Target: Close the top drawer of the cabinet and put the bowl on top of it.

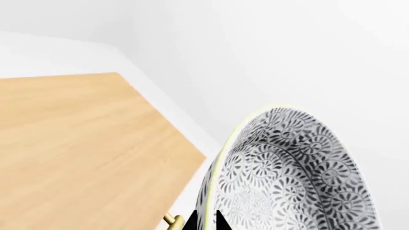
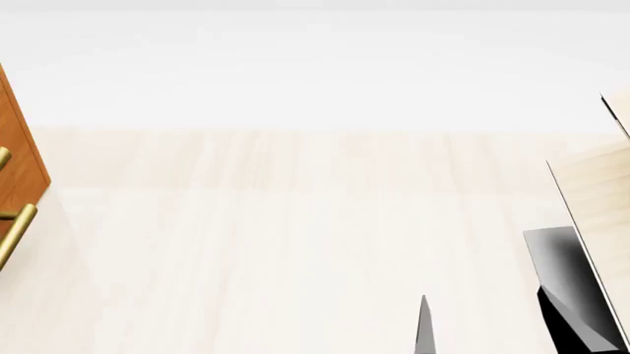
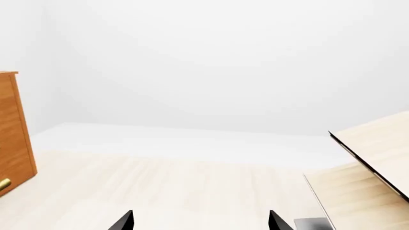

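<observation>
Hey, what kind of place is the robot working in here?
Probably a bare simulated room, not a real home: plain white walls, a pale wood tabletop, and a reddish-brown cabinet with brass handles at the side. The left gripper holds a patterned bowl by its rim above a light wooden surface.

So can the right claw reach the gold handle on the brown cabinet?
Probably yes. The right claw is open and empty, and only bare table lies between it and the brass handle on the cabinet. It would have to swing well across to that side, though.
</observation>
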`<state>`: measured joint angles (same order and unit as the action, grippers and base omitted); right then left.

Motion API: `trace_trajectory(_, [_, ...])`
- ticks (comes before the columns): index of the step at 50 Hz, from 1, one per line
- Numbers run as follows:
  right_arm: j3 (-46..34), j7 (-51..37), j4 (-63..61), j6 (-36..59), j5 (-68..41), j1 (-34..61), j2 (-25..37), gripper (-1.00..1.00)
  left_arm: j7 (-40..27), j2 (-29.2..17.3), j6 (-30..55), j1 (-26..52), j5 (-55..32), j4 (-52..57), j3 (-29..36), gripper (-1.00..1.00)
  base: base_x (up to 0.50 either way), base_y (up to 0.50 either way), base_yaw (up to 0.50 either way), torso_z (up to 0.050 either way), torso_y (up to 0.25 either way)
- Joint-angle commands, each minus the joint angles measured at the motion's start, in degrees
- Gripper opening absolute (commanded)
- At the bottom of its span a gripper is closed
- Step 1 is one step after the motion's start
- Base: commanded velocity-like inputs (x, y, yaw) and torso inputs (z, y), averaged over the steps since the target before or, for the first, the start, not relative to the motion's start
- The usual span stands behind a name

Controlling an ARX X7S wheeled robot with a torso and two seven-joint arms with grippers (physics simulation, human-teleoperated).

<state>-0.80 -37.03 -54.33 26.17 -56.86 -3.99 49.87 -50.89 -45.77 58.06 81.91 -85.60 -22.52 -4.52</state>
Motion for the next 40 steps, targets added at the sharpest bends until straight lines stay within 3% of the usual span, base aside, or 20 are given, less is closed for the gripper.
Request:
trace_trajectory(1, [-0.41,-0.03,-0.03,-0.05,0.11,0.18,0.11,1.00,-1.07,-0.89,-0.71,-0.29,-0.88,0.89,-1.35,-1.00,0.00,0.00,0.00,0.000,0.000])
trace_trajectory(25, [-1.26,0.74,0.67,-0.92,1.46,-0.59,-0.25,1.00,-2.59,-2.31,-0.88,-0.91,-2.56,0.71,-3.29,-1.00,0.00,0.00,0.00,0.000,0.000])
trace_trajectory(40, [-1.74,0.70,1.16,-0.82,1.26,0.11,-0.19,1.00,-0.31,-3.97,-1.96,-0.12,0.74,-0.65,-1.65,-1.00,0.00,0.00,0.00,0.000,0.001])
